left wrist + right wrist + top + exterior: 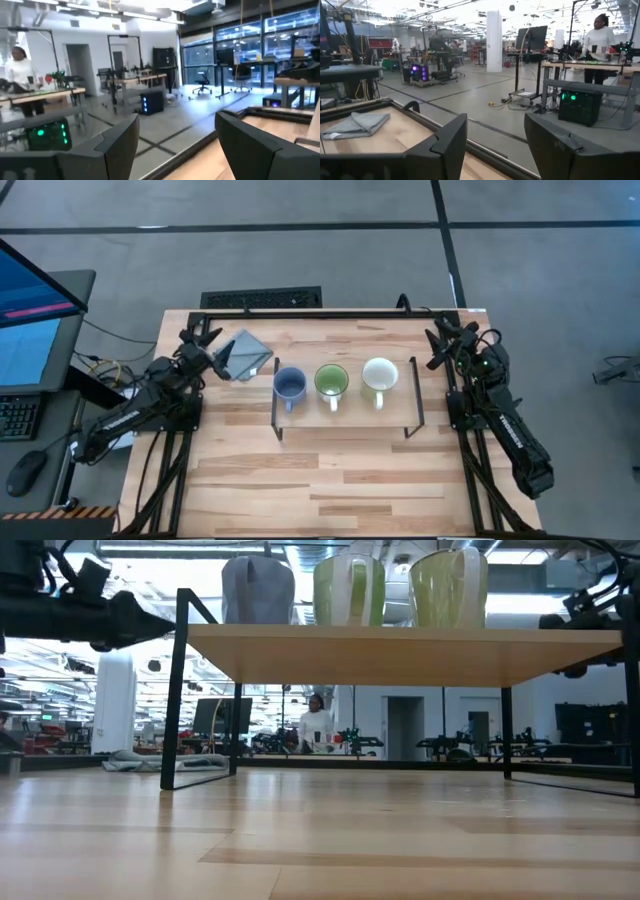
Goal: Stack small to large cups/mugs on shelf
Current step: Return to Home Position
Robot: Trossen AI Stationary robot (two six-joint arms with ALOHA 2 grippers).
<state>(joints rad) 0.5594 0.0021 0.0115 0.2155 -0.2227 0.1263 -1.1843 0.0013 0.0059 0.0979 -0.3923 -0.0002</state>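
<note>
While left gripper and right gripper gape, mugs fill shelf.

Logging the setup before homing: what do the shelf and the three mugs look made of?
The shelf: light wood board, visible grain, matte; its legs look like thin black metal wire. The blue mug, green mug and white mug: probably glazed ceramic, going by smooth, slightly shiny walls in the low view; plastic can't be excluded.
</note>
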